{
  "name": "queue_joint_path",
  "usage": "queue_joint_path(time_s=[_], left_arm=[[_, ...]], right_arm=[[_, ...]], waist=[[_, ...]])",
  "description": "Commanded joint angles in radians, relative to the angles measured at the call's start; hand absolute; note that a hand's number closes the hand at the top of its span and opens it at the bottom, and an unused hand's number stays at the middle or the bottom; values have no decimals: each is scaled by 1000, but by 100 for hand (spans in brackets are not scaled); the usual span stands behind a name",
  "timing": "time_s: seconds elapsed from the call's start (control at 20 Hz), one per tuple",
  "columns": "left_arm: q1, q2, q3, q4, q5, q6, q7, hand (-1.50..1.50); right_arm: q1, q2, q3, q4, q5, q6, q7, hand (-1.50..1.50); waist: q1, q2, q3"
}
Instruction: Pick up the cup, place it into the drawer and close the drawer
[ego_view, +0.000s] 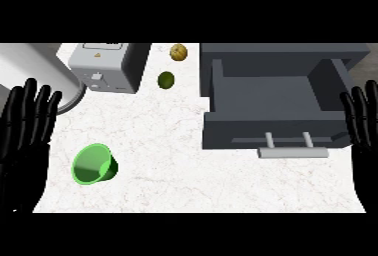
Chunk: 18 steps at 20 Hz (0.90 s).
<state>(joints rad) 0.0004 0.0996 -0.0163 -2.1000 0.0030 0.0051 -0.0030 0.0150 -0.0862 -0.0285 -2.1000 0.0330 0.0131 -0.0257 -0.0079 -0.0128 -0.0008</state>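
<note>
A green cup (94, 164) stands upright on the white marble counter (170, 150) at the lower left, its mouth facing up. The dark grey drawer (272, 95) stands pulled open at the right, nothing inside it, with a light grey handle (292, 152) at its front. My left hand (26, 130) rests open at the left edge, fingers up, just left of the cup and apart from it. Along the right edge my right hand (363, 117) rests open, beside the drawer's right wall.
A grey toaster (109, 66) stands at the back left, next to a pale round vessel (37, 75). A green lime-like fruit (166, 79) and a tan potato-like item (178, 52) lie behind, between toaster and drawer.
</note>
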Motion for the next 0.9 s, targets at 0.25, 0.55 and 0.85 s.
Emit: queue_joint_path(time_s=[0.25, 0.55, 0.85], left_arm=[[88, 122, 55, -10, 292, -317, -110, -150], [126, 121, 118, 10, 544, -345, 57, -150], [86, 138, 183, 99, 568, -412, 54, -150]], right_arm=[[3, 30, 76, 9, -9, 32, 8, -150], [-31, 2, 32, -24, -158, 76, 174, -150], [-5, 26, 44, 20, -126, 83, 90, -150]], waist=[[16, 12, -1], [12, 12, 1], [8, 12, 1]])
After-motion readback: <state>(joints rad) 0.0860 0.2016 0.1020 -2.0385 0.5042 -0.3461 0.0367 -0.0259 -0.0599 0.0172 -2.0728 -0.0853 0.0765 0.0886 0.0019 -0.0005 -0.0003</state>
